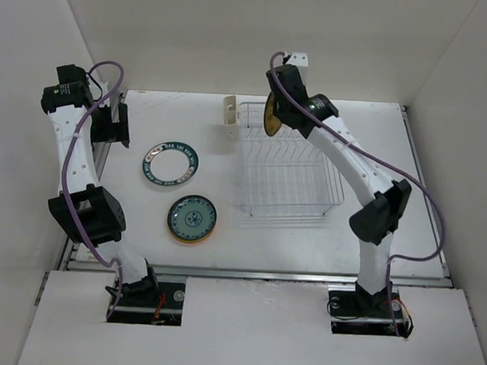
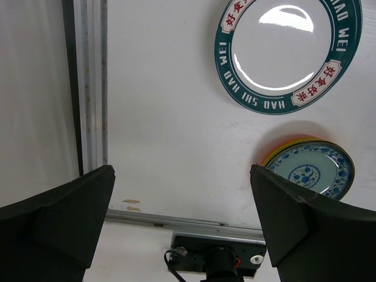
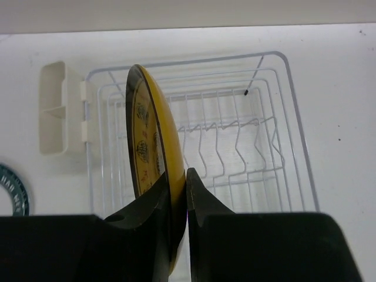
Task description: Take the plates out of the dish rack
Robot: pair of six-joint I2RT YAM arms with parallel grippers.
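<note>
My right gripper [image 3: 178,191] is shut on the rim of the amber-yellow patterned plate [image 3: 151,144], held upright on edge above the far left part of the white wire dish rack [image 3: 258,153]. In the top view the plate [image 1: 272,112] is at the rack's [image 1: 287,164] far edge, and no other plate shows in the rack. My left gripper [image 2: 182,220] is open and empty above the table's left side. A white plate with a teal rim [image 1: 170,164] lies flat on the table. A stack topped by a blue-patterned plate [image 1: 192,218] lies nearer.
A small white cutlery cup [image 1: 228,112] hangs on the rack's far left side. A metal rail [image 2: 91,88] runs along the table's left edge. White walls enclose the table on three sides.
</note>
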